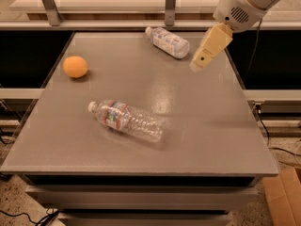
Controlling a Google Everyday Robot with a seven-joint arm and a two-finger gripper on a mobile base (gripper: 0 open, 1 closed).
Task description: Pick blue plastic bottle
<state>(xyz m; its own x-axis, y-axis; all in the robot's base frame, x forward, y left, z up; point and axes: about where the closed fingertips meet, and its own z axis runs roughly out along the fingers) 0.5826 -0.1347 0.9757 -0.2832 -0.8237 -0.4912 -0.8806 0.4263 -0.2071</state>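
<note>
The blue plastic bottle [168, 42] lies on its side at the far middle of the grey table [207, 126], its white cap pointing left. It is short, with a pale blue-and-white label. My gripper [196, 66] hangs from the arm at the upper right. It hovers above the table just right of the bottle's base, not touching it.
A longer clear ribbed bottle [127, 120] with a red-and-blue label lies near the table's middle front. An orange [75, 67] sits at the left. A rail with metal posts [170, 4] runs behind the table. A cardboard box [284, 197] stands on the floor at the right.
</note>
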